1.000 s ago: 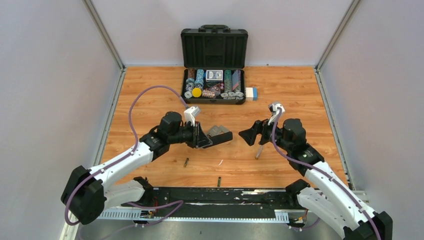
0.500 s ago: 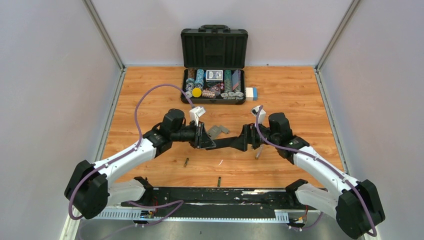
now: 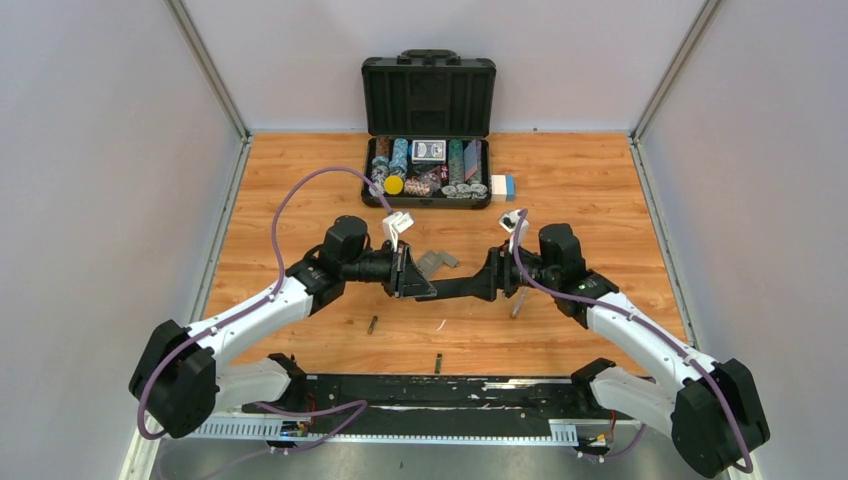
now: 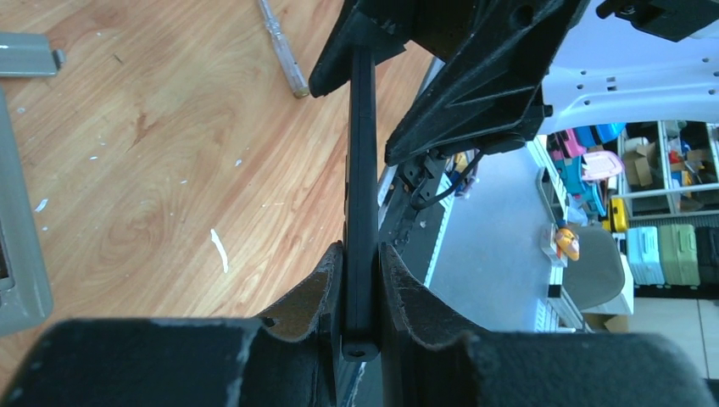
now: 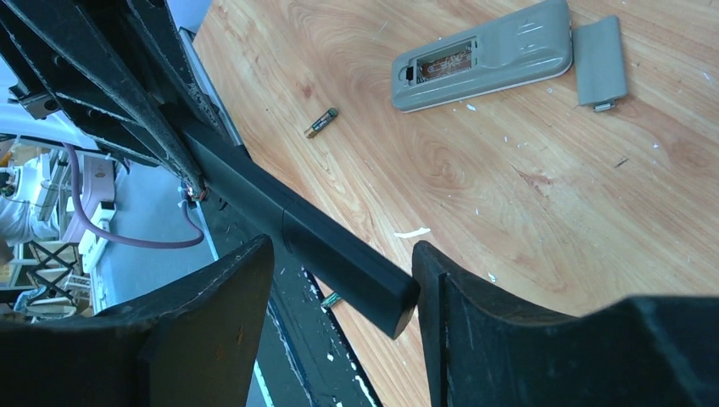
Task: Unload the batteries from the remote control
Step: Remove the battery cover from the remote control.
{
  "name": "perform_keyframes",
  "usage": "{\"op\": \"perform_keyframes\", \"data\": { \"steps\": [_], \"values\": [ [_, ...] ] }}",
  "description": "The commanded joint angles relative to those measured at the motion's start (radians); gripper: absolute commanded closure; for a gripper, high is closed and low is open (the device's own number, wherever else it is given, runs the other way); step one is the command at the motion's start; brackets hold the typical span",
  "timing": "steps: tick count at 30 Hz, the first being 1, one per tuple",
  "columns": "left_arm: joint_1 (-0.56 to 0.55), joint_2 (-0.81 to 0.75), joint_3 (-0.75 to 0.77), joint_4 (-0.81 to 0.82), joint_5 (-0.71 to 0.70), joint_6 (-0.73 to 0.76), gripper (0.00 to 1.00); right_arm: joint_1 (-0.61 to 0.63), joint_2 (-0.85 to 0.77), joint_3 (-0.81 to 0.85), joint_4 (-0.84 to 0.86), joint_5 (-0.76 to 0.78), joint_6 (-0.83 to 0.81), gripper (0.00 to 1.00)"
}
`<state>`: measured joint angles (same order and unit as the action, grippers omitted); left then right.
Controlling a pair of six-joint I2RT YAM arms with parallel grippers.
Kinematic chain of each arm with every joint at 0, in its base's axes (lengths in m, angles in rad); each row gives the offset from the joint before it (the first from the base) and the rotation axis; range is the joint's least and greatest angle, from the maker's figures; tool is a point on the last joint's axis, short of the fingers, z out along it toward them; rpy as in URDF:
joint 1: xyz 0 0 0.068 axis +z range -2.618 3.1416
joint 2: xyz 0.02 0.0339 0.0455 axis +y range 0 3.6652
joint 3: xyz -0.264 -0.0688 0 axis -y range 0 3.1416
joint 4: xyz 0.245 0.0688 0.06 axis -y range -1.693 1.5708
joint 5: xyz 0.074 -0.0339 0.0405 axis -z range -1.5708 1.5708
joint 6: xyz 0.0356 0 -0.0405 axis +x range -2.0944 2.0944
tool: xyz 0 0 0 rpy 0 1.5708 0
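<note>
While your left pincer (image 3: 412, 278) is staying clamped on one end of the slim black remote control (image 3: 455, 287), the overhead view is showing you what has just changed. Your right pincer (image 3: 487, 283), hanging well apart from it a second ago, is now reaching around its free end. The black bar is therefore bridging both arms above the wooden tabletop (image 3: 600, 200). Two small dark cylindrical batteries are lying loose nearer the arm bases: one battery (image 3: 372, 325) left of centre, another battery (image 3: 438, 362) by the black rail.

In the left wrist view, your left pincer (image 4: 363, 254) is pinching the black remote control (image 4: 363, 170) edge-on, both pads pressing its faces.

In the right wrist view, your right pincer (image 5: 343, 254) is standing apart, straddling the black remote control (image 5: 322, 242) and narrowing, but not gripping as far as you can see. Beyond it a loose battery (image 5: 321, 122) is lying near a grey plastic remote control (image 5: 500, 51) with its compartment uncovered. A flat grey cover (image 5: 600, 72) is lying just beside that.

You are probably setting up a two-handed hold to open the black one. You cannot tell whether cells are inside it.
</note>
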<state>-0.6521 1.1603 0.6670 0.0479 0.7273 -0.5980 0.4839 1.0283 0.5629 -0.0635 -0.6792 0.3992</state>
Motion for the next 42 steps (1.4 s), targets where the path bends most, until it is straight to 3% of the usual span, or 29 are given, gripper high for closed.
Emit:
{"op": "perform_keyframes", "data": {
  "steps": [1,13,20,26,33,37,42],
  "values": [
    [-0.002,0.008,0.017,0.079,0.073,-0.012,1.0,0.004,0.001,-0.006,0.089,-0.043,0.008,0.41],
    [0.027,0.012,0.031,0.004,0.175,0.094,1.0,0.003,0.0,-0.002,0.126,-0.2,-0.017,0.7],
    [0.033,0.011,0.031,-0.002,0.182,0.106,1.0,0.003,0.019,0.006,0.124,-0.226,-0.013,0.59],
    [0.042,0.014,0.032,0.072,0.169,0.04,1.0,0.004,0.045,0.021,0.042,-0.064,-0.012,0.57],
    [0.046,0.017,0.037,0.084,0.14,0.024,1.0,0.003,0.086,0.034,0.047,-0.012,0.025,0.48],
    [0.052,0.014,0.03,0.078,0.14,0.025,1.0,0.002,0.071,0.024,0.045,0.041,0.041,0.49],
    [0.058,0.007,0.017,0.076,0.144,0.026,1.0,0.002,0.054,0.012,0.052,0.059,0.052,0.57]
  ]
}}
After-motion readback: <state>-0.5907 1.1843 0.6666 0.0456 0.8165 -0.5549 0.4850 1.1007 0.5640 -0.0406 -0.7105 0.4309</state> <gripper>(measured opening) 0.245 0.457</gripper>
